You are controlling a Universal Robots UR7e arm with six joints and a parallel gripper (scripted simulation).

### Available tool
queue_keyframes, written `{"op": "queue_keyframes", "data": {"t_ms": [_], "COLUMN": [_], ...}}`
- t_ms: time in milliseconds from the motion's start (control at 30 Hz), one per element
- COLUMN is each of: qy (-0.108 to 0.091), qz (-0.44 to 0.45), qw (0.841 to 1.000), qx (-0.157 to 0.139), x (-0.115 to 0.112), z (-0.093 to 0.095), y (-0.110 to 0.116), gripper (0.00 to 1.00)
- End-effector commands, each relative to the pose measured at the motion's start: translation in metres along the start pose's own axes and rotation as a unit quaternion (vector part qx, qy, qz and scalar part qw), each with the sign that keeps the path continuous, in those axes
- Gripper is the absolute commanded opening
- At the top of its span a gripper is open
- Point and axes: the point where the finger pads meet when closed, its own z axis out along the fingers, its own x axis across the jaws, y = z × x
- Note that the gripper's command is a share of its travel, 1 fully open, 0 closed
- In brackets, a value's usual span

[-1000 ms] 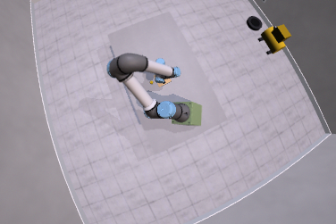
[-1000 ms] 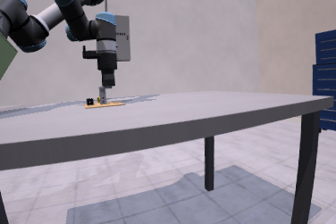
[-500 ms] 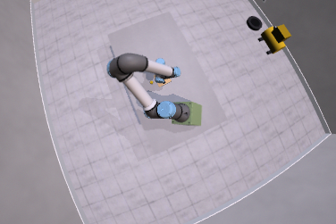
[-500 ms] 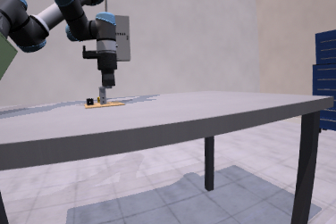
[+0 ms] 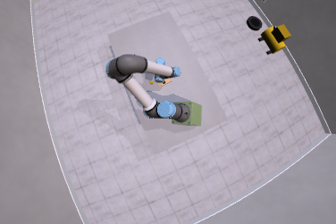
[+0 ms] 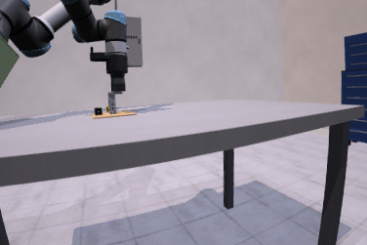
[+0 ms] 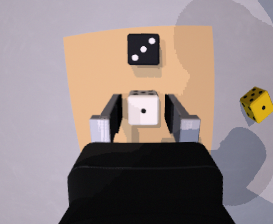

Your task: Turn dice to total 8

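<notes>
Seen from the wrist, the end effector (image 6: 112,110) (image 7: 143,106) stands well open around the white die (image 7: 143,110), a gap on either side, gripping nothing. That view alone gives the pips: one on top of the white die, three on the black die (image 6: 98,111) (image 7: 143,49), both on the orange mat (image 6: 98,115) (image 7: 94,65). It also shows the yellow die (image 5: 151,82) (image 7: 257,105) off the mat, on the surface (image 5: 192,75) (image 6: 220,121) (image 7: 22,100). The exterior view shows instead how low the fingertips reach, and the top view the arm's bend (image 5: 130,66).
</notes>
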Motion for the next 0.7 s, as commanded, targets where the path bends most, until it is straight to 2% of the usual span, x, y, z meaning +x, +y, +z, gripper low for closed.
{"op": "queue_keyframes", "data": {"t_ms": [0,333,400,667], "qy": [0.0,0.0,0.0,0.0], "qz": [0.0,0.0,0.0,0.0], "qw": [1.0,1.0,1.0,1.0], "qx": [-0.001,-0.001,-0.001,-0.001], "x": [0.0,0.0,0.0,0.0], "z": [-0.014,-0.056,-0.056,-0.077], "y": [0.001,0.001,0.001,0.0], "gripper": [0.79,0.79,0.79,0.79]}}
